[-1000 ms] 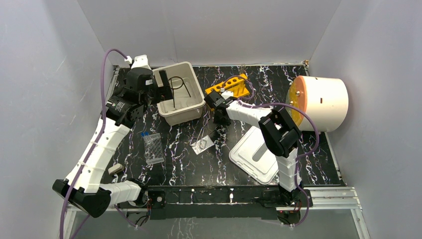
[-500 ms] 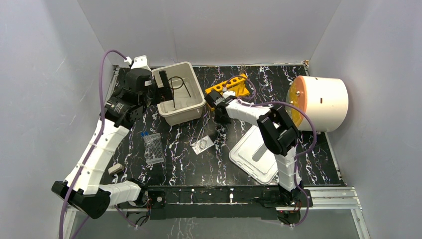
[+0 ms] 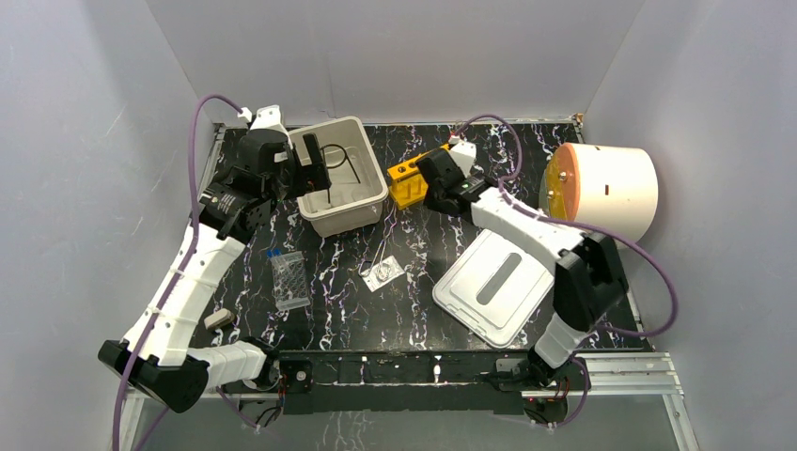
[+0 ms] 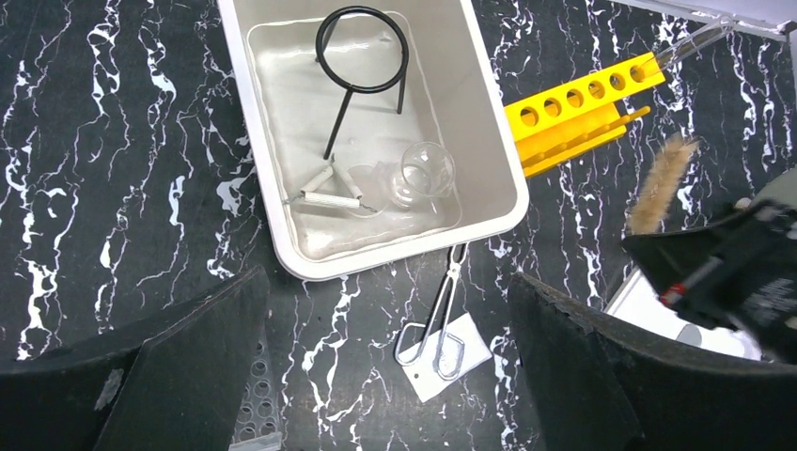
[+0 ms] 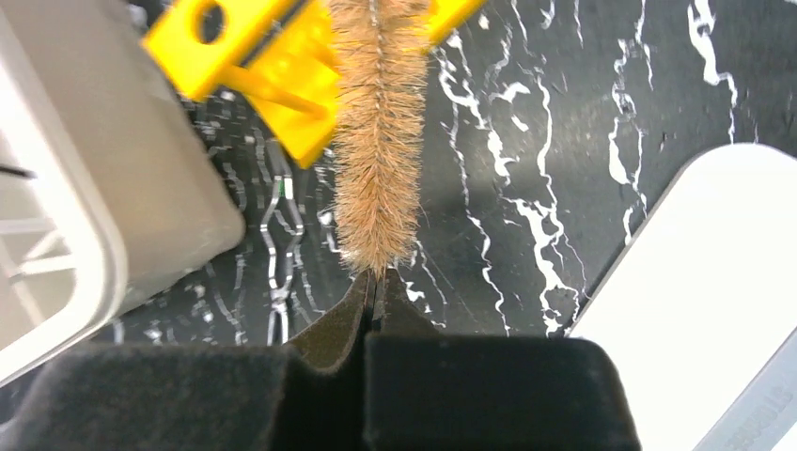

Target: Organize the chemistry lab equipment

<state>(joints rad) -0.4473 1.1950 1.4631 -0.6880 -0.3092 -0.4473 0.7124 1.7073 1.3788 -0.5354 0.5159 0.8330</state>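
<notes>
My right gripper [image 5: 376, 282] is shut on the end of a tan bristly stick [image 5: 381, 141] and holds it above the yellow tube rack [image 5: 282, 75]; it is hidden in the top view [image 3: 434, 174]. My left gripper [image 4: 387, 277] is open and empty, hovering over the beige bin [image 4: 254, 141]. In the bin lie the black wire ring stand [image 4: 362, 56], the white triangle [image 4: 327, 188] and the clear glass dish [image 4: 425, 169]. The thin metal tweezers [image 4: 442, 315] lie on a white card [image 4: 461, 362] in front of the bin. A blue-capped vial [image 3: 273, 253] lies by the clear rack [image 3: 290, 279].
A white bin lid [image 3: 493, 287] lies at the right front. A large white cylinder with an orange face [image 3: 606, 193] stands at the far right. A small tan piece [image 3: 218, 318] lies at the left front. Grey walls close in the black marbled table.
My right arm has lifted the tan stick from beside the yellow rack. The left arm has hardly moved.
</notes>
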